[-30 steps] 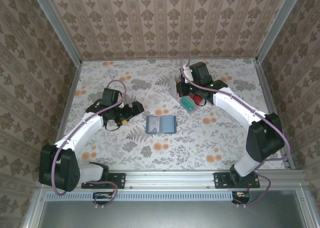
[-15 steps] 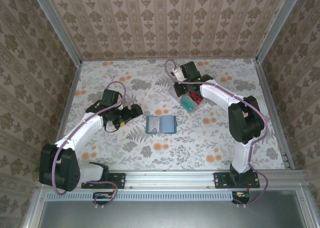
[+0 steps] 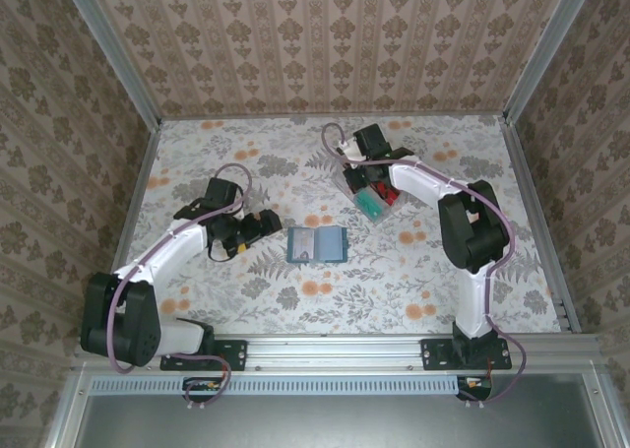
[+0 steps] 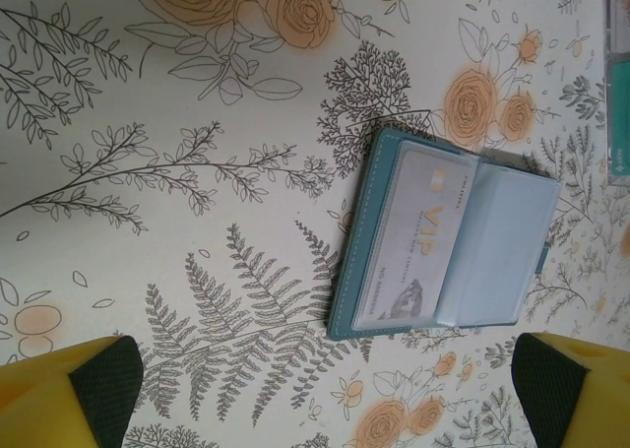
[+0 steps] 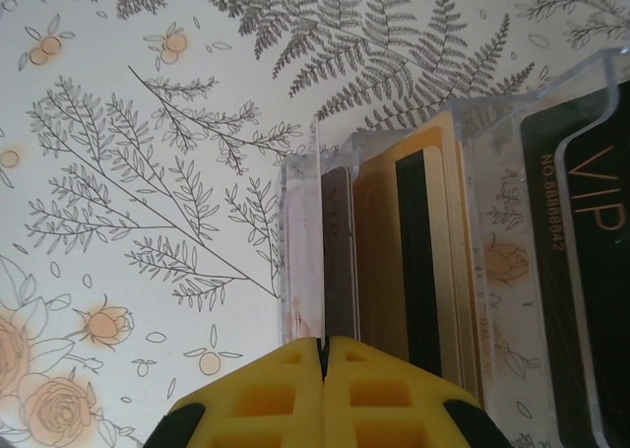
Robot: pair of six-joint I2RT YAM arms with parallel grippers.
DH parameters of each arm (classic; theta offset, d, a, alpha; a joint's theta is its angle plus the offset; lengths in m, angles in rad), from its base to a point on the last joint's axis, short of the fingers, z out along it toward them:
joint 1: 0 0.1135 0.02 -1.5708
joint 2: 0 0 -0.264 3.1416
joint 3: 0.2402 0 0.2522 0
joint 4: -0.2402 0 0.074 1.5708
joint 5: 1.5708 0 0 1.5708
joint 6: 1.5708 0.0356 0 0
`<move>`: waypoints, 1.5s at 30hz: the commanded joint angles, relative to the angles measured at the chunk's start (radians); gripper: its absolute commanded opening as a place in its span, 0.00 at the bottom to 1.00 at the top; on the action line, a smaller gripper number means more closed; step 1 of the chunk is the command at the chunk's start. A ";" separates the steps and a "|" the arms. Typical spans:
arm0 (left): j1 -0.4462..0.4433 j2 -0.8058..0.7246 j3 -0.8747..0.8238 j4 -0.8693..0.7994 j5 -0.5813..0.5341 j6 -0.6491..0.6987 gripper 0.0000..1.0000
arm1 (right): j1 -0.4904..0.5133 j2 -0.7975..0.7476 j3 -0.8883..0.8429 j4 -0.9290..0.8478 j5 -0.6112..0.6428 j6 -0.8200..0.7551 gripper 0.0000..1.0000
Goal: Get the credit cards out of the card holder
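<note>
**On the worktop's middle: card holder open, a card inside**

In the centre of the worktop [image 3: 246,162] the card holder [image 3: 317,243] lies flat and open. The left wrist view shows a pale VIP card [image 4: 413,241] behind the clear sleeve of its left half. Your left pincer [image 4: 320,394] is spread wide, just beside the holder on its left and facing it. Your right pincer [image 5: 323,369] is pressed together with nothing visible between the fingers, over the edge of the clear tray [image 5: 295,222] of cards at the back.

The likely trouble is the grasp. The card sits flush under the sleeve, so a wide bite may close on the whole holder instead of the card. Nothing pins the holder down either, so a low approach could push it along the worktop or flip a flap shut. Watch the right arm too: swung carelessly, it could knock the tray.
</note>
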 commanded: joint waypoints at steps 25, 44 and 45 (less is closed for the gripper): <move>-0.006 -0.042 -0.002 0.045 0.058 -0.038 1.00 | 0.055 -0.433 -0.205 -0.108 -0.144 0.382 0.56; -0.121 0.120 0.048 0.100 0.045 -0.091 0.89 | 0.279 -0.268 -0.417 0.193 -0.266 1.012 0.63; -0.125 0.128 0.054 0.099 0.045 -0.082 0.84 | 0.279 -0.255 -0.416 0.204 -0.274 1.023 0.61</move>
